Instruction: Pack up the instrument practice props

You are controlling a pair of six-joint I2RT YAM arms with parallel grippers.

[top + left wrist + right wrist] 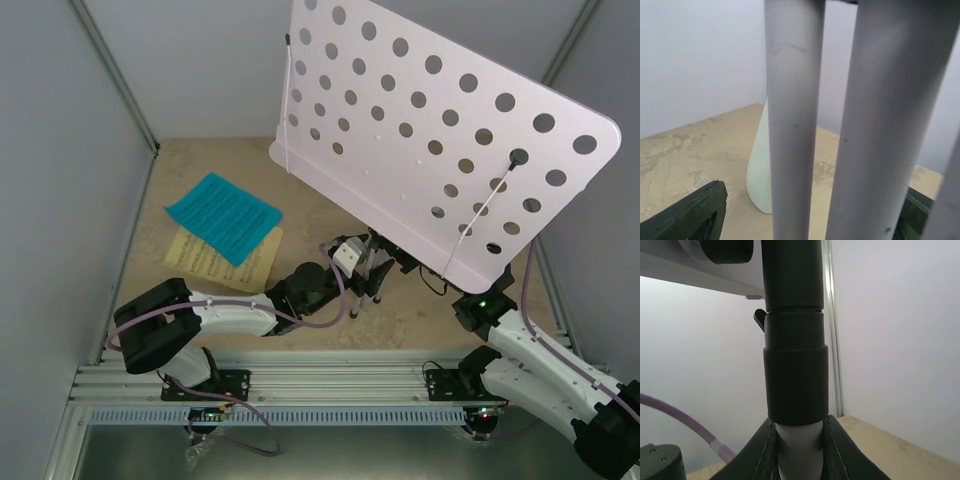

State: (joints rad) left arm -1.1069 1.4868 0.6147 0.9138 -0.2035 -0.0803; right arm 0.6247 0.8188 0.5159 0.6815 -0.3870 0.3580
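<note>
At upper right of the top view: music stand (440, 130) on the table (200, 160). Right end effector (797, 452) clamped on its pole. Left end effector (812, 205) apart, straddling the tripod legs (790, 125). Cyan sheet (222, 215) overlaps yellow sheet (215, 262), centre left.

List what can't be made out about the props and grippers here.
Pale cone: left wrist view, half behind a tripod leg; possibly the metronome, which the top view does not show.
Yellow sheet: top view, partly under the cyan sheet; print too small.
Left gripper: open; only the bases of its fingers are cut off by the frame edge.
</note>
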